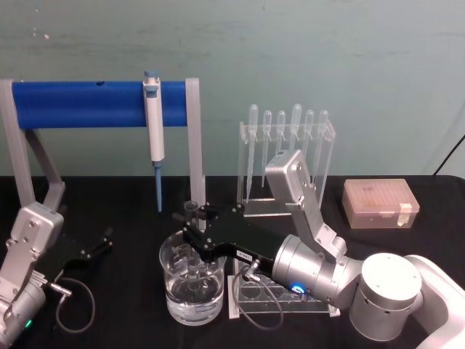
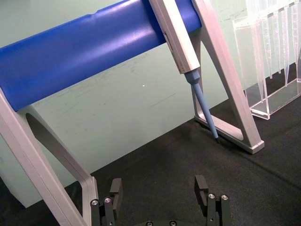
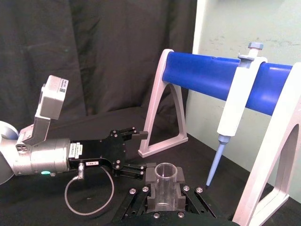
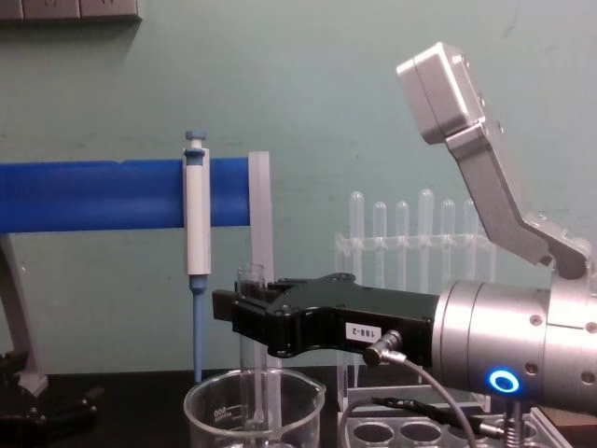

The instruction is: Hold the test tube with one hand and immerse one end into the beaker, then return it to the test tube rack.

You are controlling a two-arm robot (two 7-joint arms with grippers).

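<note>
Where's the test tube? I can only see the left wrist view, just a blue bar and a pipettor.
Observer: The right tool is shut on the test tube near its rim, holding it upright.
Operator: Is it in the beaker?
Observer: Its lower end is inside the beaker, below the rim.
Operator: Is my left tool close to them?
Observer: No, the left tool sits open over the table's left side, apart from the beaker.
</note>
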